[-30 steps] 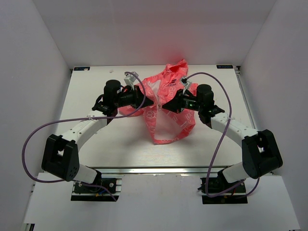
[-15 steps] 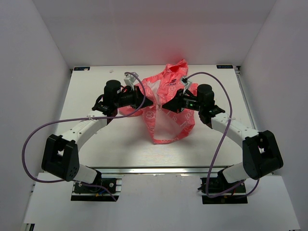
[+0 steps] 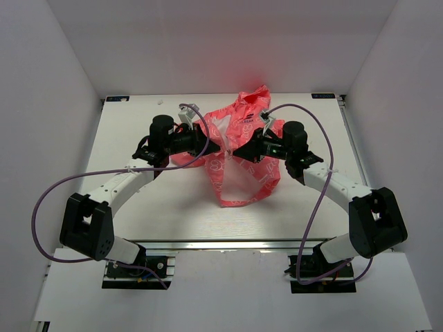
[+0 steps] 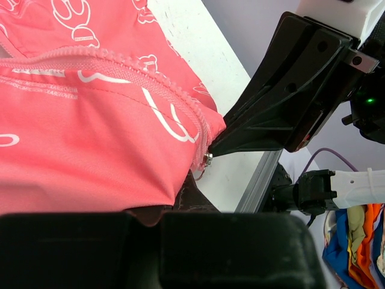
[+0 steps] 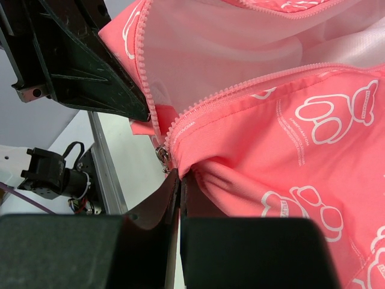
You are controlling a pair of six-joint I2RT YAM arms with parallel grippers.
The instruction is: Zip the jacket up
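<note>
The coral-pink jacket (image 3: 242, 149) with white printed pattern hangs bunched over the middle of the table, held up between my two grippers. My left gripper (image 3: 220, 145) is shut on the jacket's lower front edge, and in the left wrist view (image 4: 180, 205) the metal zipper slider (image 4: 207, 159) sits just past its fingertip. My right gripper (image 3: 237, 152) faces it, almost touching. In the right wrist view (image 5: 180, 176) it is shut on the other front edge, right under the slider (image 5: 161, 154). The zipper teeth (image 5: 240, 90) stand apart above the slider, showing white lining (image 5: 228, 48).
The white table (image 3: 173, 207) has walls on three sides. An aluminium rail (image 4: 258, 180) runs along its near edge. Purple cables (image 3: 41, 200) loop out from both arms. Coloured cloth (image 4: 355, 241) lies beyond the table edge.
</note>
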